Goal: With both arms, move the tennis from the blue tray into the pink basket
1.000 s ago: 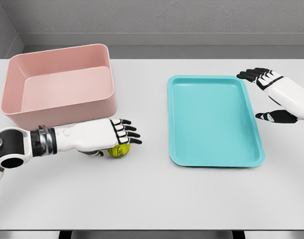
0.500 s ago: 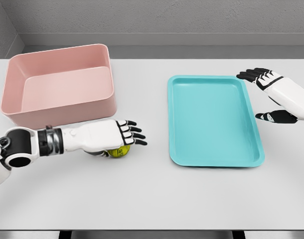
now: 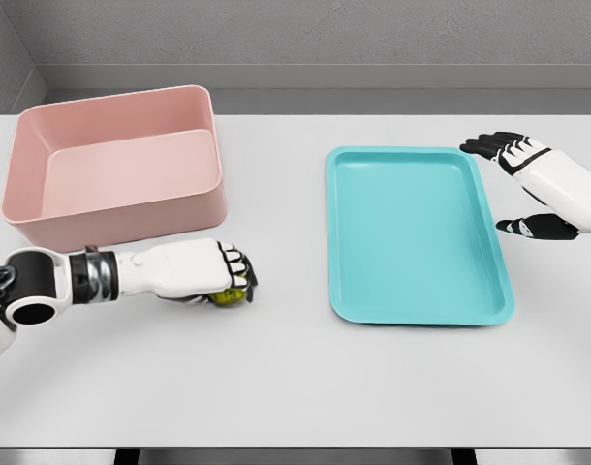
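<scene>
One tennis ball (image 3: 229, 294), yellow-green, on the white table (image 3: 295, 378), mostly hidden under the left hand (image 3: 221, 274), whose fingers are curled around it. At its 11 o'clock, just beyond the forearm: pink basket (image 3: 121, 208), nothing visible inside. At its 3 o'clock, across a bare strip of table: blue tray (image 3: 412, 237), nothing on it. Right hand (image 3: 528, 184), fingers spread and holding nothing, beside the tray's far right corner; its arm cut off by the frame edge.

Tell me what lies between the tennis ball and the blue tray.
Nothing: the head view shows bare white table between the tennis ball, held by the left hand, and the blue tray.
</scene>
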Robot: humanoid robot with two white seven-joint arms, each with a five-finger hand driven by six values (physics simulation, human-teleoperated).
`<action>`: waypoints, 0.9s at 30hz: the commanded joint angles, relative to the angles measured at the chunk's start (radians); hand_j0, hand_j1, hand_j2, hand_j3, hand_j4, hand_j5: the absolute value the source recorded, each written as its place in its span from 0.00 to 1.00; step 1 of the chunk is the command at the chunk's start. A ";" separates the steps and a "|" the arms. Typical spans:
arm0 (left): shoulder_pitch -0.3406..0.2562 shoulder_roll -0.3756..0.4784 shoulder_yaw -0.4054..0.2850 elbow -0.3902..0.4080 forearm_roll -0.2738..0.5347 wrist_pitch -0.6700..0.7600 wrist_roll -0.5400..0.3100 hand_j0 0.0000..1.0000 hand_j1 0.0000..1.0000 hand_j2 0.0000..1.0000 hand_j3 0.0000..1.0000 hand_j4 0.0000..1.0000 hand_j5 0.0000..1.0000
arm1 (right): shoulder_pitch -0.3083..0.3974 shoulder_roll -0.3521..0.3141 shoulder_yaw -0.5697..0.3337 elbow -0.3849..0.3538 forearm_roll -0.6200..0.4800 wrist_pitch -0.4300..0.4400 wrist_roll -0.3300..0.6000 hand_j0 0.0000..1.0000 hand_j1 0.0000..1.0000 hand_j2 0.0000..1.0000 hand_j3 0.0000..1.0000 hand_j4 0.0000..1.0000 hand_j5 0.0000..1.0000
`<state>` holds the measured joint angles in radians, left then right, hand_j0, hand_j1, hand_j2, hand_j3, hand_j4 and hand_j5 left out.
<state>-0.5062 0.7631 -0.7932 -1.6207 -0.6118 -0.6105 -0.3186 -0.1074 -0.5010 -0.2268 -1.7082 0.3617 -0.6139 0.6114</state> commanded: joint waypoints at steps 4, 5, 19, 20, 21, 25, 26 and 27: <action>0.000 0.004 0.002 0.001 0.001 0.000 -0.005 0.46 0.46 0.46 0.46 0.46 0.46 | 0.000 -0.001 0.000 -0.001 -0.007 0.003 -0.001 1.00 1.00 1.00 1.00 1.00 1.00; -0.002 0.004 0.002 0.001 0.003 0.000 -0.005 0.46 0.46 0.46 0.46 0.46 0.46 | 0.000 -0.001 0.000 -0.002 -0.007 0.003 -0.001 1.00 1.00 1.00 1.00 1.00 1.00; -0.072 0.093 0.006 -0.048 0.092 0.000 -0.005 0.47 0.47 0.47 0.47 0.47 0.47 | 0.002 -0.001 0.000 -0.002 -0.007 0.003 -0.001 1.00 1.00 1.00 1.00 1.00 1.00; -0.086 0.097 0.006 -0.048 0.102 0.000 -0.005 0.47 0.47 0.47 0.47 0.47 0.47 | 0.002 0.001 0.000 -0.002 -0.007 0.003 -0.001 1.00 1.00 1.00 1.00 1.00 1.00; -0.094 0.107 0.008 -0.048 0.116 0.000 -0.005 0.47 0.47 0.47 0.47 0.47 0.47 | 0.002 -0.001 0.001 -0.002 -0.007 0.003 -0.001 1.00 1.00 1.00 1.00 1.00 1.00; -0.130 0.111 0.012 -0.045 0.132 0.000 -0.005 0.47 0.47 0.47 0.47 0.47 0.47 | 0.002 0.001 0.001 -0.002 -0.007 0.003 -0.001 1.00 1.00 1.00 1.00 1.00 1.00; -0.138 0.113 0.012 -0.042 0.132 0.000 -0.005 0.47 0.47 0.47 0.47 0.47 0.47 | 0.000 0.001 0.001 -0.002 -0.007 0.003 -0.001 1.00 1.00 1.00 1.00 1.00 1.00; -0.143 0.113 0.012 -0.038 0.132 0.000 -0.005 0.47 0.47 0.47 0.47 0.47 0.47 | 0.000 0.001 0.001 -0.002 -0.007 0.003 -0.001 1.00 1.00 1.00 1.00 1.00 1.00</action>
<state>-0.6580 0.8718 -0.7822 -1.6623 -0.4941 -0.6124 -0.3241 -0.1074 -0.5001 -0.2259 -1.7097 0.3616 -0.6139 0.6114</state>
